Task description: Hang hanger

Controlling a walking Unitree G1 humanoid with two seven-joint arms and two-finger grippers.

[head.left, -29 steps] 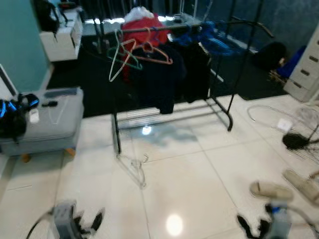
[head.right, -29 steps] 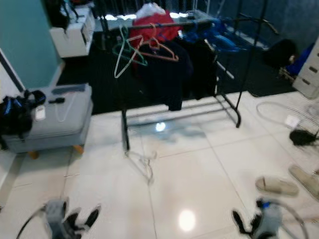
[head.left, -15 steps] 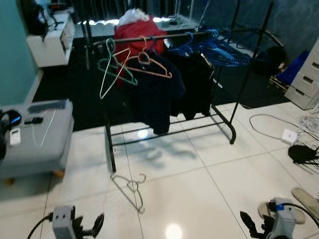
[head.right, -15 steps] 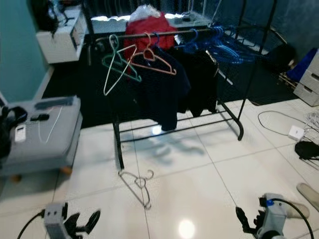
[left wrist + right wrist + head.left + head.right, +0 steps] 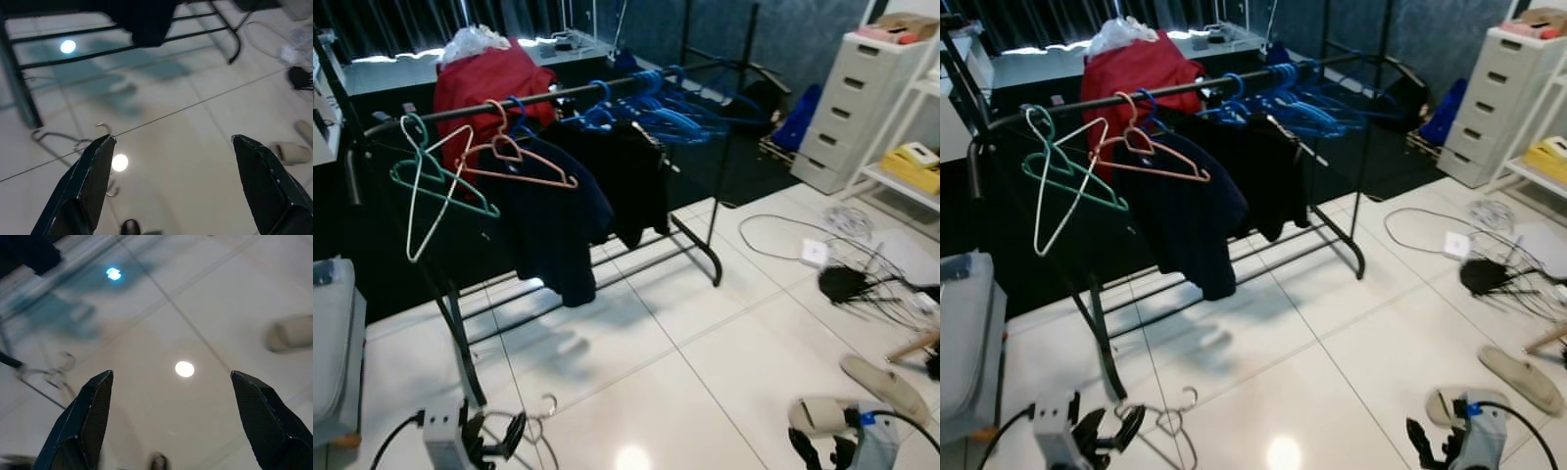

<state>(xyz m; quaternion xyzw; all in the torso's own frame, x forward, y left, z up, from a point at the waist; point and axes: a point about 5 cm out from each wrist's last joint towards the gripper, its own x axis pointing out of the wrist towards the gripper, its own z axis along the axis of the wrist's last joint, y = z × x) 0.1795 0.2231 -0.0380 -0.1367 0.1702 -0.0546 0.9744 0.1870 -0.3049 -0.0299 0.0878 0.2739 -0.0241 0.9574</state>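
A thin wire hanger (image 5: 1167, 423) lies flat on the white tiled floor (image 5: 1332, 362) at the lower left of the right eye view, just beside the foot of the black clothes rack (image 5: 1107, 364). In the left wrist view it sits at the left edge, its hook turned up off the tiles. The left gripper (image 5: 1108, 429) hangs low at the bottom left of the frame, near the hanger but apart from it, its two black fingers (image 5: 93, 171) spread wide with nothing between them. The right gripper (image 5: 1430, 443) is at the bottom right, also spread wide and empty, beside a slipper (image 5: 1520, 372).

The hanger looks light and springy, likely to skate on the glossy tile if nudged, and its thin wire gives little to pinch. The twisted neck below the hook is probably the best hold, being the stiffest part and slightly raised; the picture is too soft there to be certain how far it stands off the floor.

The rack's top rail (image 5: 1185, 90) at the upper middle already carries a green hanger (image 5: 1062, 181), a pink hanger (image 5: 1151, 162) and dark clothes (image 5: 1190, 211), with bare rail towards the upper left.
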